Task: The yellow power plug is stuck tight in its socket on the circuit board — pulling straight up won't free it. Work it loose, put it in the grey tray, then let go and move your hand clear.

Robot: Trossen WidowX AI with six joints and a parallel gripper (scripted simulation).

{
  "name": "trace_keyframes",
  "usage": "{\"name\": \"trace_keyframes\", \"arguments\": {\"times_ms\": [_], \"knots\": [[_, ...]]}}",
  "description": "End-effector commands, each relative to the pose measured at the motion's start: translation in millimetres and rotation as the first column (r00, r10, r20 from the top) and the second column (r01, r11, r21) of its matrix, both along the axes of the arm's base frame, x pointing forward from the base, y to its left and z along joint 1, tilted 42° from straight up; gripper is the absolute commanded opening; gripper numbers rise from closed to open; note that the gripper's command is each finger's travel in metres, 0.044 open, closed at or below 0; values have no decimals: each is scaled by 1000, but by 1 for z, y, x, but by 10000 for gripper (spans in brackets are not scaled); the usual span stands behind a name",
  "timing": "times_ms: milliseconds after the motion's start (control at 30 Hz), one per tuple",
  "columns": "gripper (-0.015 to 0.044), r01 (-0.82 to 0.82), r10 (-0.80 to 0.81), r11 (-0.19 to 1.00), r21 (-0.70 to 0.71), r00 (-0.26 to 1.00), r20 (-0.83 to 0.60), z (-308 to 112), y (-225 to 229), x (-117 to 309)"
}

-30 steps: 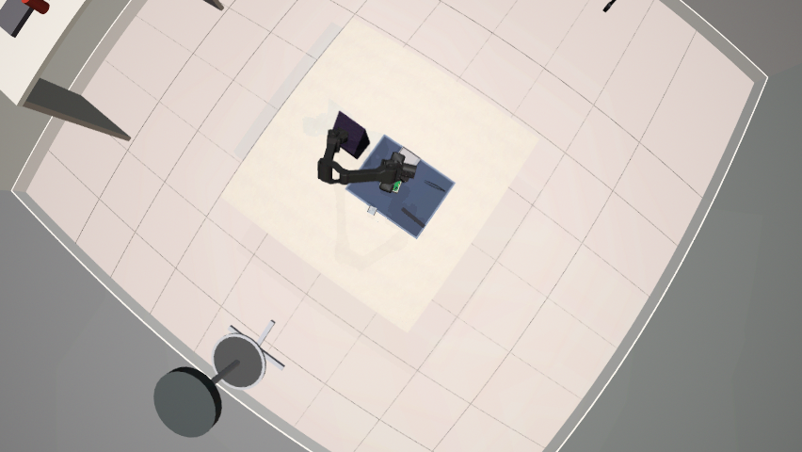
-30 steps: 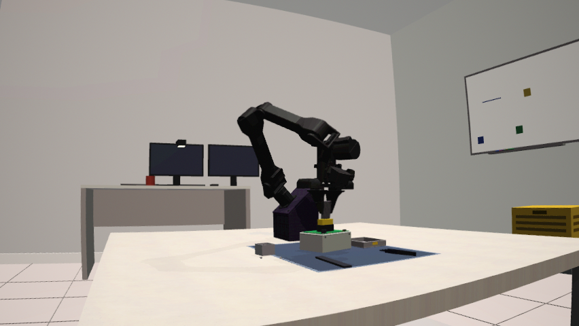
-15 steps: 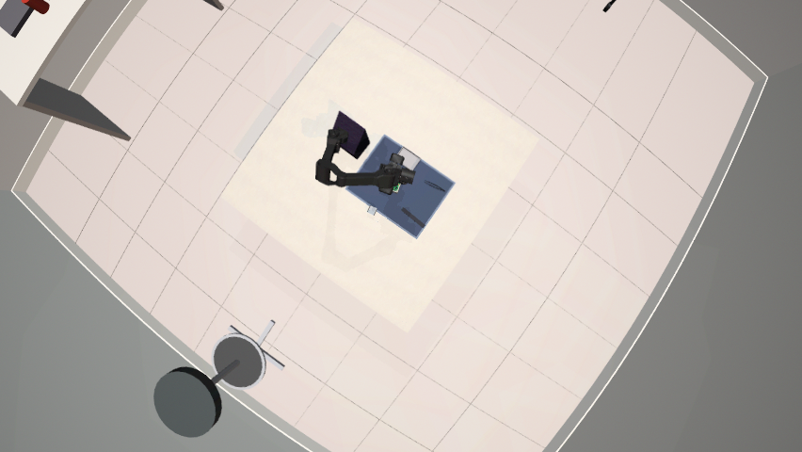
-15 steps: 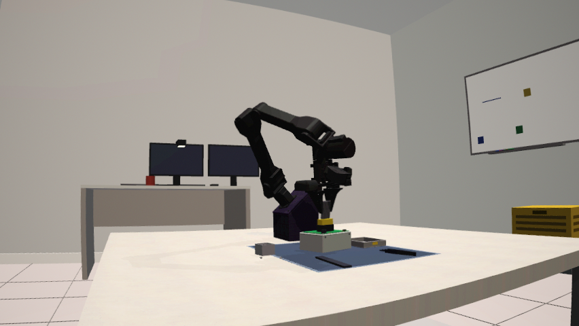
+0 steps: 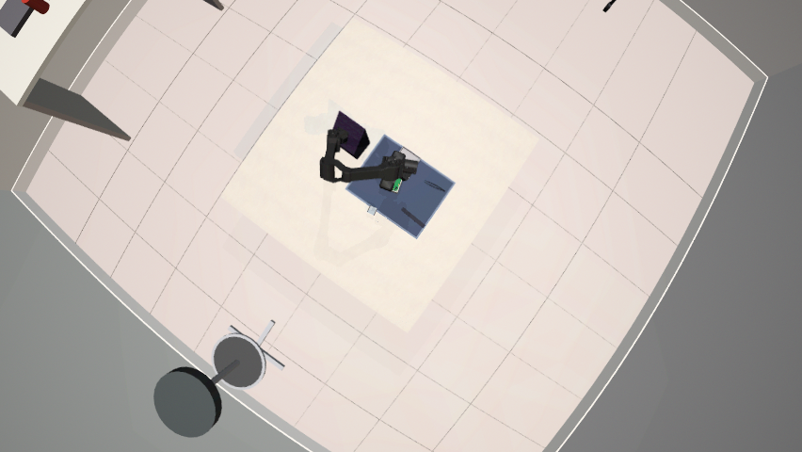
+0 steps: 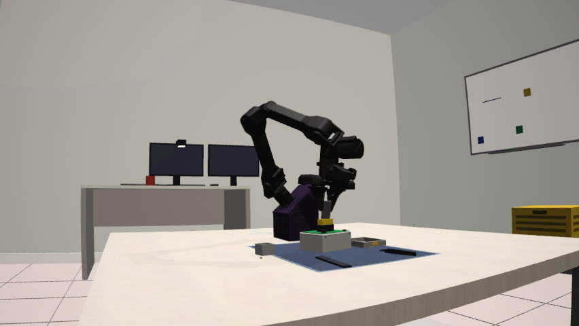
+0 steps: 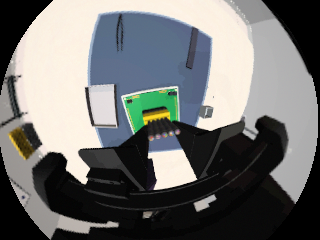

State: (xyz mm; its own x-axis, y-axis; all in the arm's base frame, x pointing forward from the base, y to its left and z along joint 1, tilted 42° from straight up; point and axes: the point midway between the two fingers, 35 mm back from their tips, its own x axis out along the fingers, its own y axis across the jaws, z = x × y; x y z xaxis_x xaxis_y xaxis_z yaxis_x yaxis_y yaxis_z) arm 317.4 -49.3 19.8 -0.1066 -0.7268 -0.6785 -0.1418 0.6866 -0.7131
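1. You're at the loosening step: the yellow power plug is at its black socket on the circuit board, not in the grey tray. You can't tell from here whether it has begun to lift.

2. Your hand is closed on the plug, its fingers held apart by what they grip; the exact contact is hard to make out. Dark wires run up from the plug between the fingers.

3. Next, I'd have you keep the grip and rock the plug gently from side to side, easing upward only as it yields. Pull hard and straight, and you may slip off or drag the board. Once it's free, carry it to the tray, let go and back away.

4. The exterior view gives you the stack in profile: yellow plug over black socket over board. The top view hides the plug beneath the arm, along with part of the tray. The wrist view shows you the separate wire ends and the tray's whole opening, beside the board.
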Motion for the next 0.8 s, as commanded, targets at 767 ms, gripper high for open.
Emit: {"name": "trace_keyframes", "arguments": {"times_ms": [767], "knots": [[0,-32,32,999,29,999,3,12,16,2]]}}
